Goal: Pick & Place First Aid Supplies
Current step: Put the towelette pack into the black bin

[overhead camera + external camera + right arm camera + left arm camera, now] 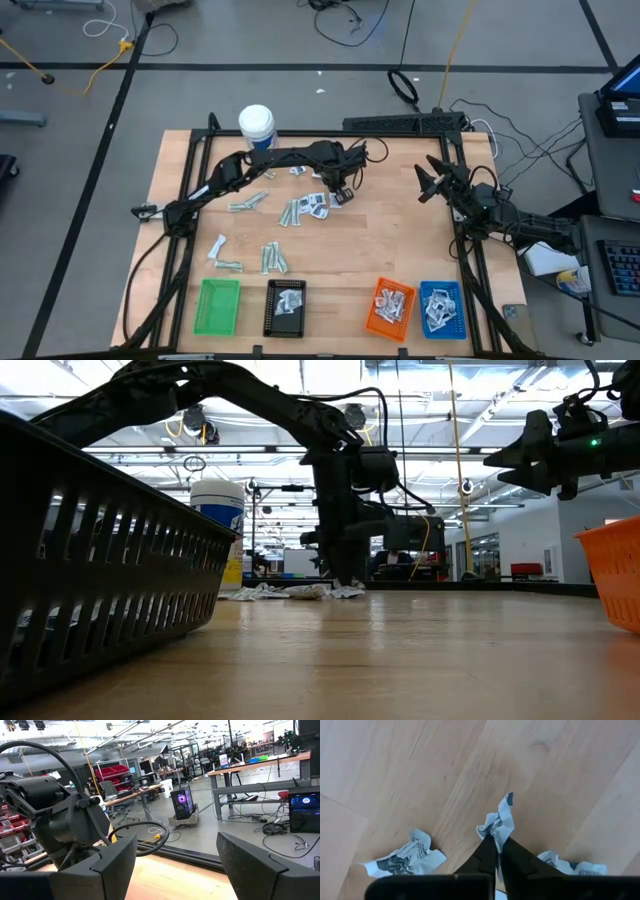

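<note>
Small white-and-blue sachets and pale wrapped strips lie scattered on the wooden table, a cluster (312, 205) in the middle and more (272, 259) toward the near left. My left gripper (338, 190) (498, 840) stands over the cluster, pointing down, shut on one crumpled white-and-blue sachet (499, 821). Two more sachets (404, 857) (572, 865) lie flat on the wood beside it. My right gripper (425, 183) (175, 855) hovers open above the table's right part, holding nothing. My left gripper pinches the crumpled sachet by its lower edge (493, 832) between the two fingertips, coming from above and pointing down. The rest of the sachet sticks out beyond the fingertips. Whether it rests on the table or is lifted clear, I cannot tell.
A tall white bottle (257, 124) stands at the far left. Along the near edge sit a green tray (218, 306), a black tray (288, 308) holding packets, an orange tray (391, 308) and a blue tray (441, 308), both with packets. Bare wood lies between the arms.
</note>
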Tool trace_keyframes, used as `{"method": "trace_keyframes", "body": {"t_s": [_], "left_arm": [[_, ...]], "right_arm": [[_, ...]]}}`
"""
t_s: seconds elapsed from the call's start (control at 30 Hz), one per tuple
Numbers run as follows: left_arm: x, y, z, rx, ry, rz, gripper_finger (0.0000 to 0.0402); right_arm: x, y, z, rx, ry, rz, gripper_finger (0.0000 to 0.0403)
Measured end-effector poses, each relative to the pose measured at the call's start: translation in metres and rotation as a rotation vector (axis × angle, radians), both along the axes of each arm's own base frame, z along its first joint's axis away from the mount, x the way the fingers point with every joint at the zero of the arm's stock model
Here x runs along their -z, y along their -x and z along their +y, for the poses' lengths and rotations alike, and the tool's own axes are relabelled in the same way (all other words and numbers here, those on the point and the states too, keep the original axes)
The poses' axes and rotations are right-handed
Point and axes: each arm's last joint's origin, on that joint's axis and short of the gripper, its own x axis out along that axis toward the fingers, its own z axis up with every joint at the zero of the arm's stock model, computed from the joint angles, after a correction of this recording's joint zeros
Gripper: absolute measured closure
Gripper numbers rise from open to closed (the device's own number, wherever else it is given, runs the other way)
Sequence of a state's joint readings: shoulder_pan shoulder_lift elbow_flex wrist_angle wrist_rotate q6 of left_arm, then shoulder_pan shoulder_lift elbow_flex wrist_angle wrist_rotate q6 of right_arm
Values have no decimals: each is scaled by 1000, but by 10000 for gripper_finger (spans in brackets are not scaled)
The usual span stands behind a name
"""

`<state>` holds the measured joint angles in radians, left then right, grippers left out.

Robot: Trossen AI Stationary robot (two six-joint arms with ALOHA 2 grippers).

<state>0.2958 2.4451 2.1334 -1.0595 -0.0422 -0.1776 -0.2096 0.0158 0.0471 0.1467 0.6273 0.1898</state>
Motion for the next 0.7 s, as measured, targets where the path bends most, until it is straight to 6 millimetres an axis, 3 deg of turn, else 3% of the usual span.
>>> {"method": "trace_keyframes", "body": {"t_s": [0.3, 0.57, 0.7], "left_arm": [[-42, 12, -16, 44, -30, 6, 397], [-88, 30, -49, 120, -65, 35, 398], [-101, 32, -75, 210, -54, 30, 398]], "right_arm": [[0, 0, 0, 0, 0, 0, 132], [0, 0, 0, 0, 0, 0, 134], [0, 0, 0, 0, 0, 0, 134]]}}
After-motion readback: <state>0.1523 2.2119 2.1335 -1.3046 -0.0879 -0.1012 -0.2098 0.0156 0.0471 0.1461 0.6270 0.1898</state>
